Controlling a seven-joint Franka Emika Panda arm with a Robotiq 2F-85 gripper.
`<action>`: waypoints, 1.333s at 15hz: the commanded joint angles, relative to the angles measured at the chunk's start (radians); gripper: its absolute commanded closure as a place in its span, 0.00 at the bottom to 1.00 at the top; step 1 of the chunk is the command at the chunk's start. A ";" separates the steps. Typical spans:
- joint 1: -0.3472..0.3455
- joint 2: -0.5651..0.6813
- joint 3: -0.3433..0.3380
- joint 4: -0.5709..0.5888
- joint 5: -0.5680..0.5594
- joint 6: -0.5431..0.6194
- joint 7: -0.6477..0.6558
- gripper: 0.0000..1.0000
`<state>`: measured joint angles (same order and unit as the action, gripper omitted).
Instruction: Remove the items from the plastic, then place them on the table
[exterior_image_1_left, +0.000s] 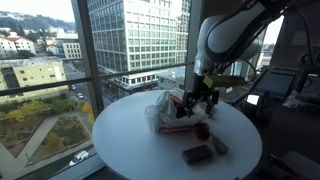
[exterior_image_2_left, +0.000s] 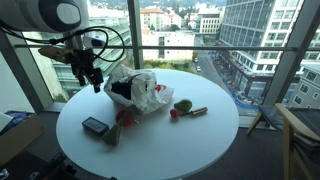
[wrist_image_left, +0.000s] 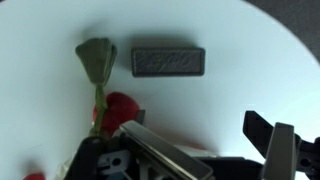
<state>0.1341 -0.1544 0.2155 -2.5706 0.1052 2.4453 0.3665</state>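
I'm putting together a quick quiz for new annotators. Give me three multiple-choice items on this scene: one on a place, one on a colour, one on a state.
1. Where does the plastic bag lie?
A. on the table
B. on the floor
C. on a chair

2. What colour is the table top?
A. black
B. white
C. brown wood

3. How is the gripper?
A. shut on the bag
B. shut and empty
C. open, holding nothing

Key: 1 A, the bag rests on the round top in both exterior views. 2 B, the top shows white in every view. 3 C, the wrist view shows the fingers apart with only table and the bag's edge between them.
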 joint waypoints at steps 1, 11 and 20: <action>-0.158 0.174 0.074 0.154 -0.286 0.077 0.176 0.00; 0.041 0.518 -0.158 0.495 -0.487 0.181 0.446 0.00; 0.167 0.529 -0.205 0.533 -0.442 0.014 0.448 0.00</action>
<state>0.2626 0.4024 0.0207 -2.0494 -0.3695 2.5597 0.8107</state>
